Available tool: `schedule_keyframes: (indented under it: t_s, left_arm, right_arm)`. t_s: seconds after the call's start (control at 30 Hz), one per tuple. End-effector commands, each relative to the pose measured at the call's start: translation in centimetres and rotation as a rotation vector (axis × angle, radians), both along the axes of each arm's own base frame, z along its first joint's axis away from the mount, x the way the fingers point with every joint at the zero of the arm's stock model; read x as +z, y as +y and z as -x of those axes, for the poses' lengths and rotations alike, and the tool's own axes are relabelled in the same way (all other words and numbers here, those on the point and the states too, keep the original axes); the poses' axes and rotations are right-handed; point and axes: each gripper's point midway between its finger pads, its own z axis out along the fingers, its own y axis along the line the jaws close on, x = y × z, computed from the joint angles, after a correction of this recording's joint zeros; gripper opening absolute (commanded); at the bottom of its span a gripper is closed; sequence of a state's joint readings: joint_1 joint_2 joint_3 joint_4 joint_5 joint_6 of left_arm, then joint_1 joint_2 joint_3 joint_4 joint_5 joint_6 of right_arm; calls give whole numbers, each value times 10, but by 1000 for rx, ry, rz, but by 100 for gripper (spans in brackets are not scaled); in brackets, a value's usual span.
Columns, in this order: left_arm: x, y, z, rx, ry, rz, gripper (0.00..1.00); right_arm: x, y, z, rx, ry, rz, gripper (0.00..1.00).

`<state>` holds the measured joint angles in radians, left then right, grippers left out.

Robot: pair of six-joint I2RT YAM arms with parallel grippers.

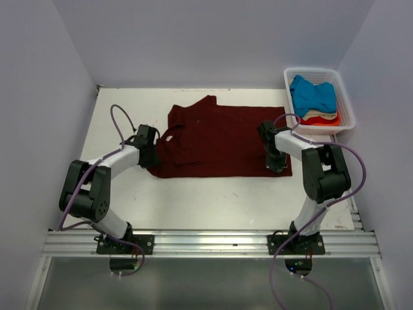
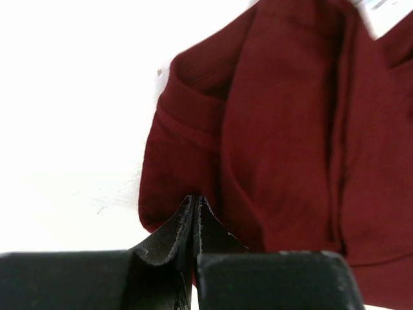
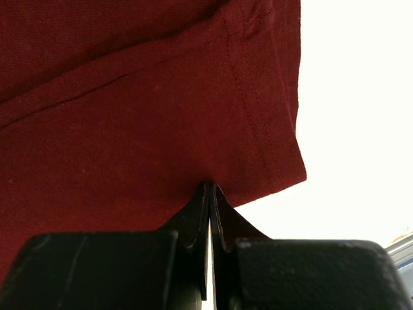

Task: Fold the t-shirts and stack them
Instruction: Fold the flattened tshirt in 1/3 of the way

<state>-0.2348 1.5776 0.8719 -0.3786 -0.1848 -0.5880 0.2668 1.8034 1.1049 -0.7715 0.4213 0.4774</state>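
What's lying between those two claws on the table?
The dark maroon t-shirt, spread flat, fills the whole stretch. The top view shows the left gripper pinching one near corner and the right gripper pinching the other.

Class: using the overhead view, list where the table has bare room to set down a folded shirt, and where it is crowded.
Bare: the wide table strip between maroon t-shirt and mounting rail; a narrower strip along the back wall. Crowded: the right side, with basket and right gripper.
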Motion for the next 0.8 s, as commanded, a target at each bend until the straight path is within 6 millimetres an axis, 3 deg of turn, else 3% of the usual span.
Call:
schedule_keyframes:
  t_s: [0.0,0.17,0.33,0.77]
  left_arm:
    - [-8,7,-3,34,-25,-22,3]
    - [-14,6,-4,24,-35,-16,0]
    - [-7,4,0,10,-35,-2,0]
    - [13,4,39,-47,32,17,0]
  right_arm:
    - [-4,7,20,-4,66,-63,0]
    - [-4,7,21,-3,66,-63,0]
    - [-5,8,20,-1,67,-64,0]
    - [-9,9,21,2,79,-69,0]
